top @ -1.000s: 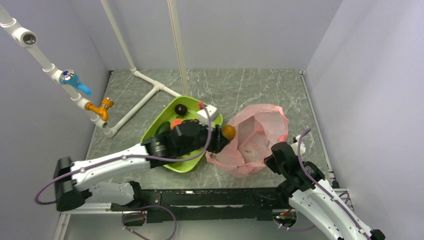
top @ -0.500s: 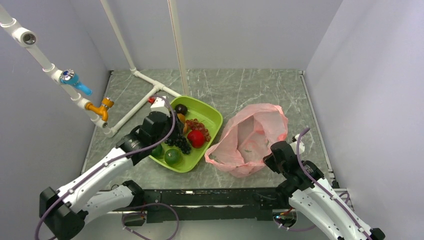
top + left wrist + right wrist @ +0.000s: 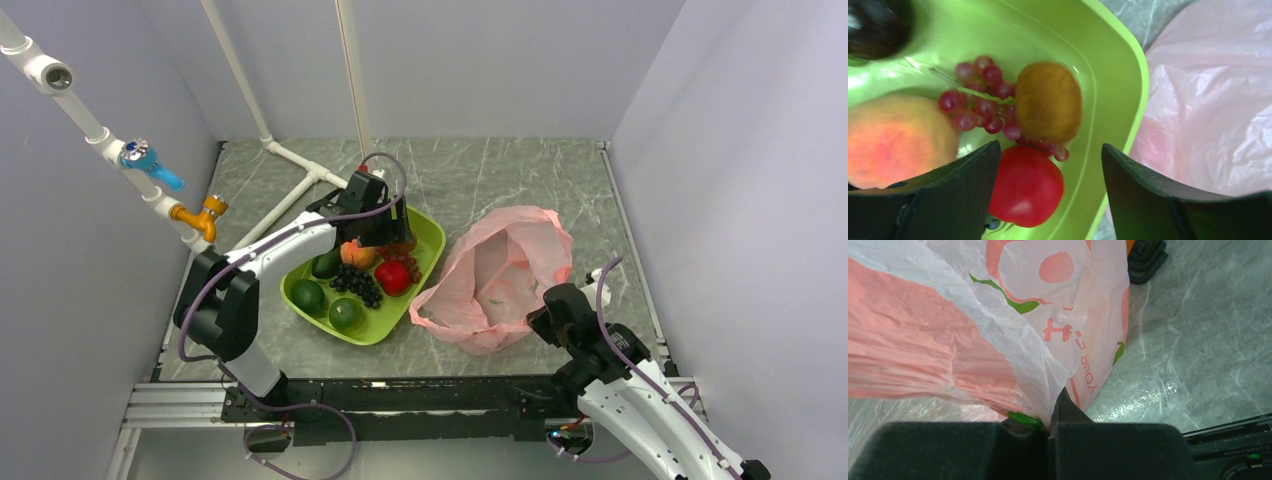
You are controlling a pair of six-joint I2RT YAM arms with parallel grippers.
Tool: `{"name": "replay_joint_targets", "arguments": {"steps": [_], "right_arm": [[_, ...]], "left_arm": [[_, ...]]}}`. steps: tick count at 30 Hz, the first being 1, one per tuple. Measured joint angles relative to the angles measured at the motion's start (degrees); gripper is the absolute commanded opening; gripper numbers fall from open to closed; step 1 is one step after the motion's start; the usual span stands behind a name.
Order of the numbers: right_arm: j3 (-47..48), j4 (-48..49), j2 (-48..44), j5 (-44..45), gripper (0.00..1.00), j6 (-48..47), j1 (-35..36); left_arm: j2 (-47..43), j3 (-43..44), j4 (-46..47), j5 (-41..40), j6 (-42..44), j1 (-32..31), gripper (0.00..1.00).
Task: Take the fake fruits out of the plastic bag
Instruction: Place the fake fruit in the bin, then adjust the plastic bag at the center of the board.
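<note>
The pink plastic bag (image 3: 505, 270) lies open on the table, right of the lime-green tray (image 3: 428, 243). The tray holds the fake fruits: a peach (image 3: 355, 253), a red apple (image 3: 392, 277), dark grapes (image 3: 358, 286), two green round ones (image 3: 346, 313) and an avocado (image 3: 326, 265). My left gripper (image 3: 378, 228) hovers open over the tray's far end. In the left wrist view, the left gripper (image 3: 1050, 150) is empty above an orange-brown fruit (image 3: 1048, 102), which rests on red grapes (image 3: 975, 95) beside the apple (image 3: 1027, 185). My right gripper (image 3: 1050, 420) is shut on the bag's edge (image 3: 1013, 340).
White pipes (image 3: 290, 190) with an orange tap (image 3: 205, 215) run along the left and back. The grey walls stand close on three sides. The bag's inside shows only crumpled plastic from above.
My left arm has swung from the bag's mouth to the tray's far end. The orange fruit it held a second ago now lies in the tray. The right arm has not moved.
</note>
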Motion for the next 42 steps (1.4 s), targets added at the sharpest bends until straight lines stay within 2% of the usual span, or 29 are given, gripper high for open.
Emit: {"name": "replay_joint_targets", "arguments": {"steps": [2,7,14,17,20,24,29,32,35,38,42], "right_arm": [[0.0,0.0,0.0,0.0,0.00,0.0,0.0],[0.0,0.0,0.3,0.0,0.00,-0.4,0.0],[-0.3,2.3,0.7,-1.7,0.00,-2.9,0.0],[-0.7,4.7,0.9,-4.1,0.00,-5.7,0.0],[-0.7,6.8,0.9,-7.1,0.00,-8.6,0.0],[-1.0,9.0,0.3,-12.0,0.00,-12.4,0.0],[-3.8,11.4,-1.8,-19.3,0.00,-15.7,0.0],[-5.8,11.5,-2.6,-22.5,0.00,-16.5,0.0],[-7.5,11.7,-2.9,-24.8,0.00,-16.5,0.0],[-9.4,13.3,-1.9,-28.2,0.00,-16.7,0.0],[-11.4,16.8,0.7,-32.9,0.00,-17.1,0.0]], "left_arm": [[0.6,0.0,0.5,2.4,-0.7,0.0,0.88],[-2.1,-1.4,1.5,5.2,-1.6,0.0,0.87],[-17.5,-8.7,5.7,14.0,-4.5,-1.2,0.84],[-22.6,-9.0,7.3,14.8,-5.9,-6.9,0.82],[-23.7,-6.6,7.7,13.4,-6.1,-16.1,0.81],[-19.6,-2.1,7.6,9.7,-5.6,-28.5,0.77],[-5.5,8.6,1.0,1.7,-2.8,-35.6,0.73],[2.6,15.1,-4.2,-3.4,-1.6,-37.3,0.79],[6.3,16.9,-7.5,-7.0,-0.4,-38.1,0.81],[6.4,16.5,-8.8,-8.9,0.6,-38.1,0.79],[6.5,16.5,-8.6,-10.3,1.2,-37.6,0.70]]}}
